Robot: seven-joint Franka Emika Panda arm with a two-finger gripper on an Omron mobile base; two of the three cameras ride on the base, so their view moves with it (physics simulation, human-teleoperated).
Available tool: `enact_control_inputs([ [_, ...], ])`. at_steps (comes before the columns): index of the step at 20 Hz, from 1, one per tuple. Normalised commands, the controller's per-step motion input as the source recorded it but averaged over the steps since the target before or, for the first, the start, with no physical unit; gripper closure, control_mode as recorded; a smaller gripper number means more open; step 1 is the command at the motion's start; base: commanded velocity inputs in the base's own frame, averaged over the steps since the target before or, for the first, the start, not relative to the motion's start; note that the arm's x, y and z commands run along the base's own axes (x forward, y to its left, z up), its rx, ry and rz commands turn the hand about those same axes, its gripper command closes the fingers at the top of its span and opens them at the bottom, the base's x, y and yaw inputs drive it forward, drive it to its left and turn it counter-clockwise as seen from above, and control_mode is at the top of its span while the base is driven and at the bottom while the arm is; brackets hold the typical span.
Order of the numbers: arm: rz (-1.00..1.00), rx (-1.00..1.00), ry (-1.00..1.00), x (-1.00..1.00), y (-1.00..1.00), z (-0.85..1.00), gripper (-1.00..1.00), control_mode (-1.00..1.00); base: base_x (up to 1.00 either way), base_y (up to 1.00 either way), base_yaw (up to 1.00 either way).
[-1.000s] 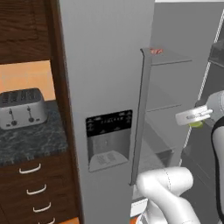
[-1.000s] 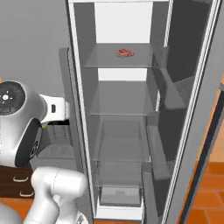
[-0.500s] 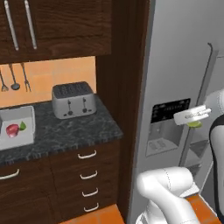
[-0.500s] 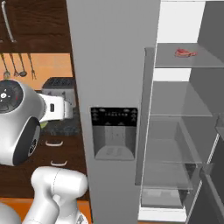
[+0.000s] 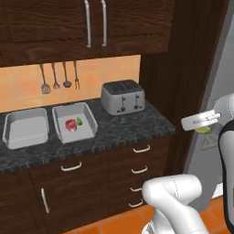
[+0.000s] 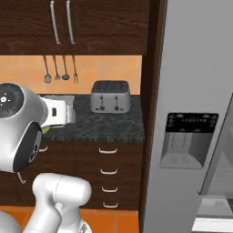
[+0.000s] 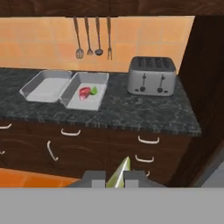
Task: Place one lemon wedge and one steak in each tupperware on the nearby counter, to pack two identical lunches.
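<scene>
- From my seat the tool (image 7: 114, 178) is pinched on a lemon wedge (image 7: 119, 173); in the hand view the pale yellow-green slice pokes up between the two dark tips.
- Left base view has the same wedge (image 5: 204, 129) peeking out under the white hand, over by the fridge (image 5: 215, 114) side, well off from the trays.
- Two grey tupperware trays sit side by side on the bench (image 5: 123, 129), left of the toaster (image 5: 122, 97).
- The tray nearer the toaster (image 5: 58, 122) already has a red steak (image 5: 70, 124) and a green-ish lemon piece (image 5: 79, 121) in it, the two just beside each other.
- The other tray (image 5: 26, 128), further left, shows just its bare grey bottom.
- Hand view gives the same layout: filled tray (image 7: 101, 80) next to the bare one (image 7: 46, 86), toaster (image 7: 152, 75) off to the right.
- Utensils (image 5: 58, 77) hang on the orange wall above the trays, dark drawers (image 5: 137, 171) with silver handles below the bench.
</scene>
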Motion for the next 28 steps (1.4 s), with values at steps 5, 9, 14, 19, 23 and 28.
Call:
enact_control_inputs([
  [5, 0.00, 0.00, 0.00, 0.00, 0.00, 0.00, 1.00, 1.00, 0.06, 1.00, -0.02],
  [9, 0.00, 0.00, 0.00, 0.00, 0.00, 0.00, 1.00, 1.00, 0.12, 1.00, -0.03],
  [14, 0.00, 0.00, 0.00, 0.00, 0.00, 0.00, 1.00, 1.00, 0.74, 0.98, -0.01],
  [19, 0.00, 0.00, 0.00, 0.00, 0.00, 0.00, 1.00, 1.00, 0.77, 0.57, 0.00],
  [23, 0.00, 0.00, 0.10, 0.09, 0.15, -0.56, 1.00, -1.00, 0.14, 0.12, 0.00],
  [28, 0.00, 0.00, 0.05, 0.42, 0.29, -1.00, 1.00, -1.00, 0.00, 0.00, 0.00],
])
